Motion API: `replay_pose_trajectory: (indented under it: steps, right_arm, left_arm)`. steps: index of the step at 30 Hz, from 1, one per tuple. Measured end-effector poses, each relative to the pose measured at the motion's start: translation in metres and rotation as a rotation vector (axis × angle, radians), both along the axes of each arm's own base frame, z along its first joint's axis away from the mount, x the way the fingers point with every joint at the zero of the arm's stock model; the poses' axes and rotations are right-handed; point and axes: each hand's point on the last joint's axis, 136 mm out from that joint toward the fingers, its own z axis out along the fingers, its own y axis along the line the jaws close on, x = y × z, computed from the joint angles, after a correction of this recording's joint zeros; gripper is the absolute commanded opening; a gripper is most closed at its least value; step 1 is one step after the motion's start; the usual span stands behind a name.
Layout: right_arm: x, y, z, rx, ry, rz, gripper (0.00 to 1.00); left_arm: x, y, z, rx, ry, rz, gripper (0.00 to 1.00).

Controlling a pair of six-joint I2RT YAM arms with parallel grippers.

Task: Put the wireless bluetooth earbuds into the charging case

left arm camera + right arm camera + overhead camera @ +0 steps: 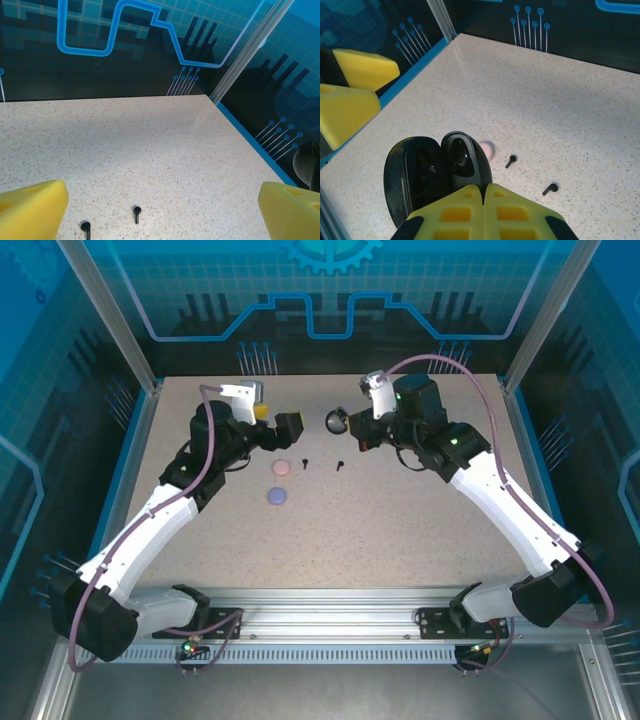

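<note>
Right hand (484,194) pinches open case (420,175), cavities exposed for loading; left hand (160,207) spread over black earbuds (137,212).

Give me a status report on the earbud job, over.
Left gripper open over the table. Right gripper shut on open black case. Two black earbuds loose on table, not yet in. Pink disc beside them, not blocking.
</note>
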Motion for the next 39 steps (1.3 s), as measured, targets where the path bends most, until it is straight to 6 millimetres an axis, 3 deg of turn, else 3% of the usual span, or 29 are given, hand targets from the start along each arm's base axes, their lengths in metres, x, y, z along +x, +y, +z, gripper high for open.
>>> replay_pose_trajectory:
  steps: [13,29,39]
  right_arm:
    - [0.005,0.012,-0.015,-0.081,-0.014,0.103,0.0]
    - [0.017,0.021,-0.04,-0.138,0.021,0.164,0.0]
    - [0.013,0.021,-0.053,-0.172,0.045,0.218,0.0]
  left_arm:
    - [0.018,-0.03,-0.009,0.098,0.001,-0.165,0.99]
    - [0.026,-0.04,-0.012,0.089,0.053,-0.303,0.99]
    - [0.026,-0.044,-0.023,0.034,0.126,-0.424,0.99]
